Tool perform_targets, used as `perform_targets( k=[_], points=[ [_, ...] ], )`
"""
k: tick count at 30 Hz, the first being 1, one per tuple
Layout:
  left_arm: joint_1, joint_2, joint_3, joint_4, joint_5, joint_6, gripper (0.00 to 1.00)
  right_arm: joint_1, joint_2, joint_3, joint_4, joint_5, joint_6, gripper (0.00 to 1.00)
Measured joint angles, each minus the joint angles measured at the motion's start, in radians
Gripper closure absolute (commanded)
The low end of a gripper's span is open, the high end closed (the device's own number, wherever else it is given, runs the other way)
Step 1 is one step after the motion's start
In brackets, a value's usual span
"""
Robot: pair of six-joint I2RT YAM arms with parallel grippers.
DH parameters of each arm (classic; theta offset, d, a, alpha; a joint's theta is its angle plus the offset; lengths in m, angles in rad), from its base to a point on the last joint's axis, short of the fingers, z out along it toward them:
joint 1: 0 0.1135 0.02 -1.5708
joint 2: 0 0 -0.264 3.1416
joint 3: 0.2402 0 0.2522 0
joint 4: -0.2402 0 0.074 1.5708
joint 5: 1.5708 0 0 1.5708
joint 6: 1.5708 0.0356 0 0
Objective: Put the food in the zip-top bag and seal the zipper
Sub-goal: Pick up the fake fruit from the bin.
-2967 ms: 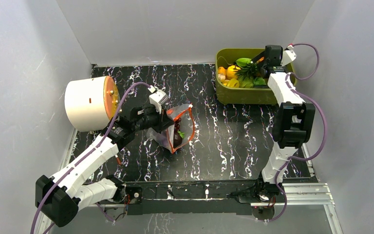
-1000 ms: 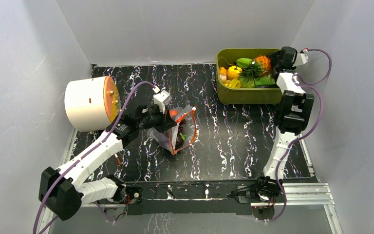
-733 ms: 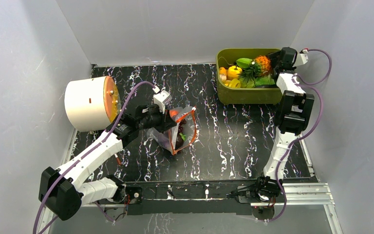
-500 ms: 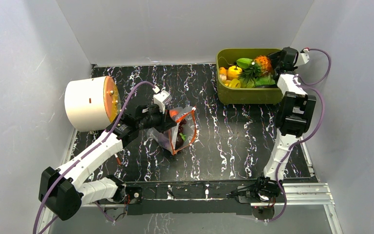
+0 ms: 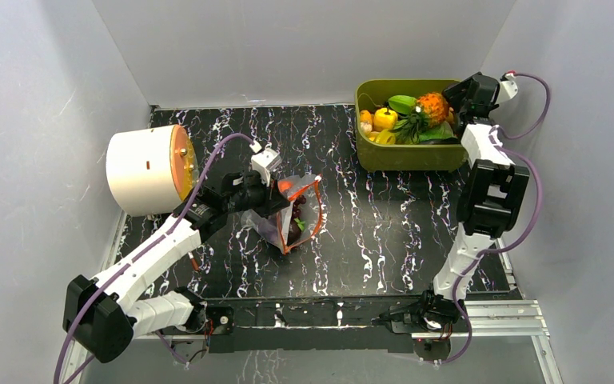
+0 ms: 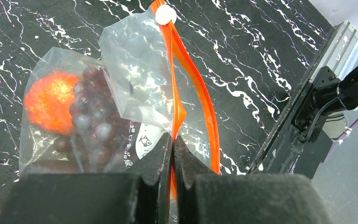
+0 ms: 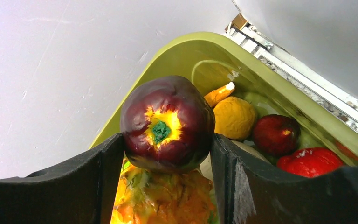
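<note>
The zip-top bag (image 5: 292, 212) lies on the black marbled table (image 5: 384, 232), left of centre in the top view, with its orange-red mouth edge turned toward the middle. The left gripper (image 5: 276, 200) sits at the bag's far-left side. A white drum (image 5: 140, 170) stands behind that arm. The right gripper (image 5: 462, 94) hangs at the far right end of the olive-green bin (image 5: 404, 156), which is full of toy produce and well apart from the bag.

In the left wrist view the jaws are pressed together on the zipper (image 6: 193, 88), pinching the strip. The bag's mouth gapes beyond them, and a white slider (image 6: 165, 14) sits at the strip's far end. Inside the clear plastic lie the grapes (image 6: 91, 116), with the orange-red round piece (image 6: 49, 102) touching them.

In the right wrist view the fingers stand apart and clamp the maroon round fruit (image 7: 168, 123) between them. It is held above the bin's contents: a yellow fruit (image 7: 235, 116) and a red fruit (image 7: 276, 133) lie below.
</note>
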Motion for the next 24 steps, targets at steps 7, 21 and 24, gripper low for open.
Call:
perform_targets(
  k=[7, 21, 24],
  points=[
    [0.000, -0.018, -0.007, 0.000, -0.003, -0.008, 1.00, 0.007, -0.111, -0.087, 0.000, 0.000, -0.048, 0.61],
    [0.002, -0.086, -0.016, -0.004, -0.045, -0.019, 1.00, 0.128, -0.399, -0.297, -0.014, 0.028, -0.141, 0.61],
    [0.002, -0.087, -0.016, -0.004, -0.058, -0.033, 1.00, 0.169, -0.459, -0.328, -0.047, 0.031, -0.164, 0.61]
  ],
)
